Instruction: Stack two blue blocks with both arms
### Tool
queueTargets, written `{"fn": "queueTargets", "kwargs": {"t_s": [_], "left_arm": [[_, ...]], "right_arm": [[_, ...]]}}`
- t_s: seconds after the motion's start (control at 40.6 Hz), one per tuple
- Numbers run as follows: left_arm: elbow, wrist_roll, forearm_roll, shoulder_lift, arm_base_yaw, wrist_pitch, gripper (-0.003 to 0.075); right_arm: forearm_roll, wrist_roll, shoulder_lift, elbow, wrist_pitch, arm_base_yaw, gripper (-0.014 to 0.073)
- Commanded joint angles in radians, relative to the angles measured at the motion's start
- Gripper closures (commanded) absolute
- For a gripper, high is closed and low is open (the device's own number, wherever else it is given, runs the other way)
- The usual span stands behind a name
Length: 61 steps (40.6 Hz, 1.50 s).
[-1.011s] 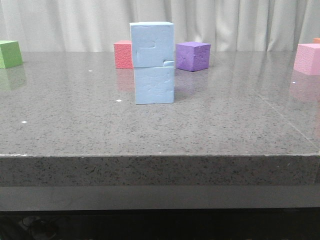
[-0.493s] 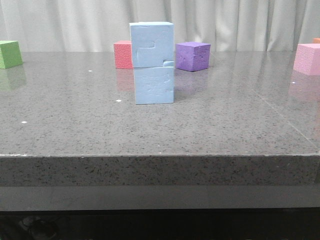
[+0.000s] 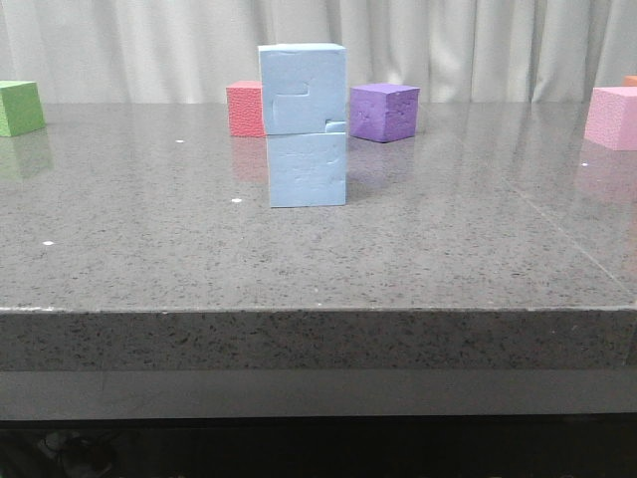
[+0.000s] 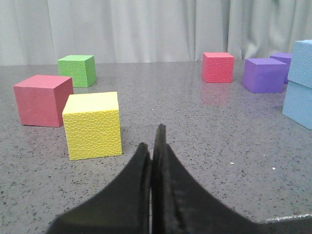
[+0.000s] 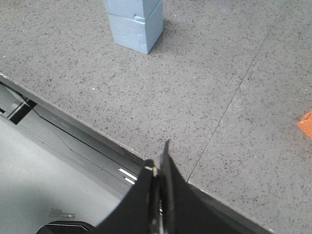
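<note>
The two pale blue blocks stand stacked near the middle of the grey table: the upper blue block (image 3: pixel 302 89) rests on the lower blue block (image 3: pixel 307 169), slightly offset. The stack also shows at the edge of the left wrist view (image 4: pixel 300 87) and in the right wrist view (image 5: pixel 134 22). No gripper shows in the front view. My left gripper (image 4: pixel 152 141) is shut and empty, low over the table, well away from the stack. My right gripper (image 5: pixel 158 163) is shut and empty, over the table's front edge, away from the stack.
Behind the stack stand a red cube (image 3: pixel 245 109) and a purple cube (image 3: pixel 383 112). A green cube (image 3: pixel 20 108) is far left, a pink cube (image 3: pixel 611 117) far right. Near my left gripper are a yellow cube (image 4: pixel 91 125) and a dark pink cube (image 4: pixel 42 100).
</note>
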Motion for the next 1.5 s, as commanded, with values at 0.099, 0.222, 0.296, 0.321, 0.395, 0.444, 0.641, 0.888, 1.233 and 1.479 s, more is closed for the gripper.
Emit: {"fn": "queueTargets", "kwargs": {"t_s": [0.099,0.222,0.296,0.321,0.395,0.444,0.641,0.888,1.233,1.479], "left_arm": [[0.037,-0.004,-0.009,-0.023,-0.003,-0.084,0.0738],[0.037,-0.004,-0.009,-0.023,-0.003,-0.084,0.0738],[0.037,-0.004,-0.009,-0.023,-0.003,-0.084,0.0738],[0.037,-0.004,-0.009,-0.023,-0.003,-0.084,0.0738],[0.037,-0.004,-0.009,-0.023,-0.003,-0.084,0.0738],[0.037,-0.004,-0.009,-0.021,-0.003,-0.084,0.0738],[0.037,-0.004,-0.009,-0.021,-0.003,-0.084,0.0738],[0.037,-0.004,-0.009,-0.021,-0.003,-0.084,0.0738],[0.037,-0.004,-0.009,-0.021,-0.003,-0.084,0.0738],[0.037,-0.004,-0.009,-0.021,-0.003,-0.084,0.0738]], "right_arm": [[-0.010,-0.008,-0.002,-0.027,-0.060,-0.003,0.0663],[-0.010,-0.008,-0.002,-0.027,-0.060,-0.003,0.0663],[-0.009,-0.008,-0.005,-0.025,-0.059,0.003,0.0663],[-0.015,-0.008,-0.005,-0.023,-0.057,0.002,0.0663],[-0.020,-0.008,-0.025,-0.004,-0.075,-0.045,0.0663],[-0.020,-0.008,-0.053,0.025,-0.097,-0.099,0.0663],[0.047,-0.065,-0.281,0.280,-0.342,-0.333,0.0657],[0.055,-0.099,-0.591,0.636,-0.655,-0.509,0.0657],[0.040,-0.100,-0.685,0.816,-0.806,-0.586,0.0657],[0.039,-0.100,-0.685,0.816,-0.831,-0.586,0.0662]]}}
